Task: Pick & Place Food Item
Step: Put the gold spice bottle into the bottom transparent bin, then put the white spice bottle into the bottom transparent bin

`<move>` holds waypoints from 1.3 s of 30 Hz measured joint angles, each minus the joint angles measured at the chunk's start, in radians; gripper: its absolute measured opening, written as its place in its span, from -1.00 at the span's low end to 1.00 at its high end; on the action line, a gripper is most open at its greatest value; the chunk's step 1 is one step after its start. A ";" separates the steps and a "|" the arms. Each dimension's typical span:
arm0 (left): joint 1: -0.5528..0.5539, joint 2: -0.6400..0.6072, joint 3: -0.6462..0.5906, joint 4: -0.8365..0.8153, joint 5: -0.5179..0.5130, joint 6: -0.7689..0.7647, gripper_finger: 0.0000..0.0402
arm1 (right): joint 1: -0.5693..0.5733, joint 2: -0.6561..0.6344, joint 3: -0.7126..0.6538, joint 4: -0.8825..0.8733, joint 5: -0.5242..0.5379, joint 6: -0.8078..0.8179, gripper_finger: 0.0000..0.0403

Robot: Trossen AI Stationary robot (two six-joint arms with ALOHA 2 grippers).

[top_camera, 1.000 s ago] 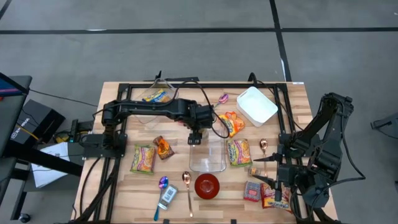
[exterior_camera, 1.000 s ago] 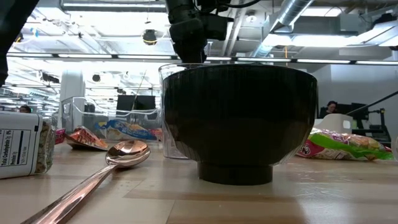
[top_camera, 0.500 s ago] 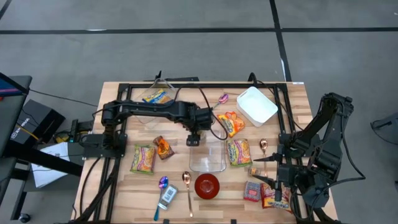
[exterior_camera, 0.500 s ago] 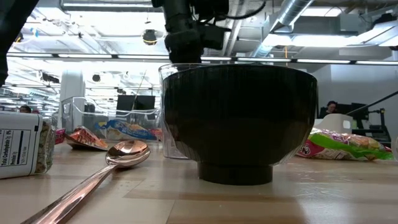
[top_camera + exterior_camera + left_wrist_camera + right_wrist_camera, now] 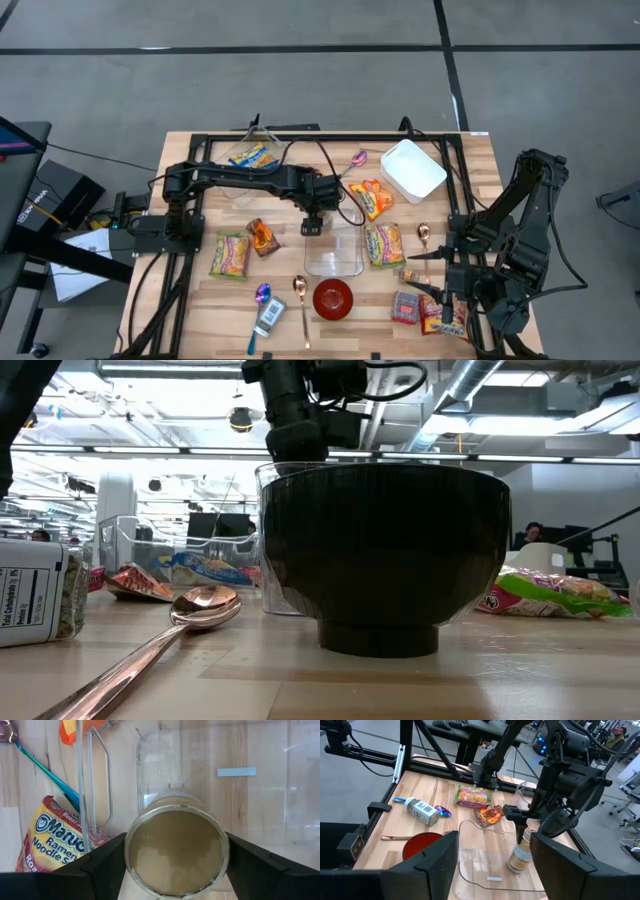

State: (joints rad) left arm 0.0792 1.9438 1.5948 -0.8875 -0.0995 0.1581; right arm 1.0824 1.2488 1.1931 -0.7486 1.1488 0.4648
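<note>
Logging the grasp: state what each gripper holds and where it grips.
The left gripper clamps the small bottle near its top, over the clear container. The right gripper holds nothing.

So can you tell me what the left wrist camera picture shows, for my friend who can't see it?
The left gripper holds a round jar of tan sauce between its two dark fingers, above a clear plastic container on the wooden table. Beside it lie a ramen noodle packet and a blue-handled spoon.

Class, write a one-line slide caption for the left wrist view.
The left gripper grips a jar above a clear container, ramen packet alongside.
</note>
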 joint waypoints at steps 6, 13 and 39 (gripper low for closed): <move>0.000 -0.005 -0.003 -0.003 -0.022 0.002 0.55 | 0.000 0.000 0.000 -0.001 -0.003 0.007 0.19; 0.000 -0.073 -0.002 0.015 -0.032 0.020 0.68 | 0.000 0.000 0.001 -0.002 -0.003 0.007 0.19; -0.224 -0.587 -0.071 -0.204 0.161 -0.337 0.56 | 0.000 0.000 0.001 0.001 -0.003 0.007 0.19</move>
State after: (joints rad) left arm -0.1451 1.3568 1.5240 -1.0917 0.0611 -0.1794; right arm 1.0824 1.2488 1.1938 -0.7476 1.1454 0.4717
